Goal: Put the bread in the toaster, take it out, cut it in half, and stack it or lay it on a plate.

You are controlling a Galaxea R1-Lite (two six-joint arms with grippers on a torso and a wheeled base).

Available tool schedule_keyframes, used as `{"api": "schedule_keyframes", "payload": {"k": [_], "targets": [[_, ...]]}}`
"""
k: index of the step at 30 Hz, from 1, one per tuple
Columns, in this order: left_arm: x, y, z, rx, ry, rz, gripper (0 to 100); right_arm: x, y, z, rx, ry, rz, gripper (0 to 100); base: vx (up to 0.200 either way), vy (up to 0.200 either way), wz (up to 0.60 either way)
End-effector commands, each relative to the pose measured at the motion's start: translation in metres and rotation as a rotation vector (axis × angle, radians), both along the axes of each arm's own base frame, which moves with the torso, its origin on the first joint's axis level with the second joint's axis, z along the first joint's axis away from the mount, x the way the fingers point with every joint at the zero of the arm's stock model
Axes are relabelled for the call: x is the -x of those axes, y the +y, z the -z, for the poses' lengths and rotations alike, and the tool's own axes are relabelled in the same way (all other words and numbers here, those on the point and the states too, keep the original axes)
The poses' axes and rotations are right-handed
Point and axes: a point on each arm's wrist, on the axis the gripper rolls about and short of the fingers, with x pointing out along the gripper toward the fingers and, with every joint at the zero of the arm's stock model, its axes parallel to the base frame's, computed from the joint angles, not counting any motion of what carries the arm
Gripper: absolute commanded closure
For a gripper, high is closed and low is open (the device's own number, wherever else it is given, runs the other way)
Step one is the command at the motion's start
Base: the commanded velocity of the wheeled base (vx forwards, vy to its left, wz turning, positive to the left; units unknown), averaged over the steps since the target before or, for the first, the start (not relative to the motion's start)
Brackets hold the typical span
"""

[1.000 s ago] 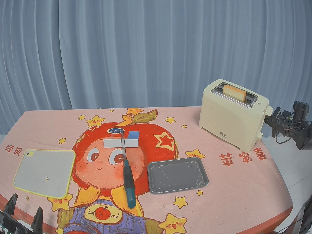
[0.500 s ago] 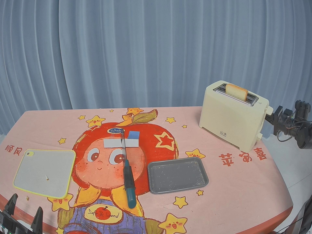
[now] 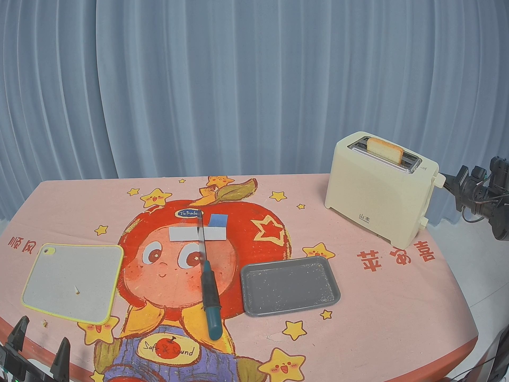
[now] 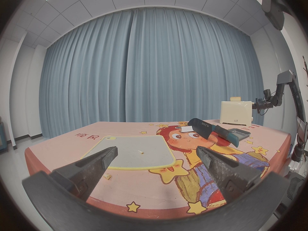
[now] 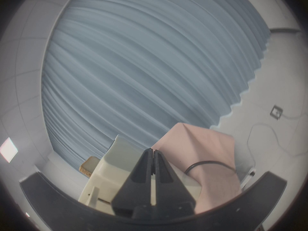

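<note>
Toasted bread slice (image 3: 385,150), pale brown and crusted, stands upright in a top slot of the cream plastic toaster (image 3: 379,189) at the table's right rear, its upper edge proud of the slot. The slice is judged light, dry and stiff but crumbly. A gentle pinch across the two flat faces of the exposed upper edge suits it best, since a hard squeeze may crack it.

The right gripper (image 3: 449,179) sits just beside the toaster's end lever, fingers pressed together and grasping nothing. Whether it touches the lever cannot be told. The left gripper (image 4: 156,151) hangs at the near table edge, fingers spread wide and empty.

The head view gives the layout: white, yellow-rimmed cutting board (image 3: 71,282), teal-handled knife (image 3: 209,282) and grey rectangular metal tray (image 3: 289,286). It reduces the blade to a thin line, whereas the left wrist view shows its broad dark flank. The right wrist view supplies the closed fingertips, a corner of the slice and the toaster's black cord (image 5: 208,164).
</note>
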Motion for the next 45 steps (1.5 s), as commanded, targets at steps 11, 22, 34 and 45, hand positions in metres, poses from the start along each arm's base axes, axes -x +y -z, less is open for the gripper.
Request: {"api": "schedule_keyframes", "payload": {"k": [11,22,34,45], "targets": [[-0.001,0.0,0.004,0.0,0.017,0.0,0,0.043,-0.009,-0.005,0.666,-0.38,0.005,100,0.0,0.0,0.0],[-0.001,0.0,0.004,0.0,0.017,0.0,0,0.051,0.006,0.012,0.819,-0.552,-0.094,100,0.0,0.0,0.0],[-0.001,0.0,0.004,0.0,0.017,0.0,0,0.064,0.014,-0.004,0.821,-0.607,-0.127,100,0.0,0.0,0.0],[-0.001,0.0,0.004,0.0,0.017,0.0,0,0.071,0.031,-0.007,0.807,-0.624,-0.171,100,0.0,0.0,0.0]]}}
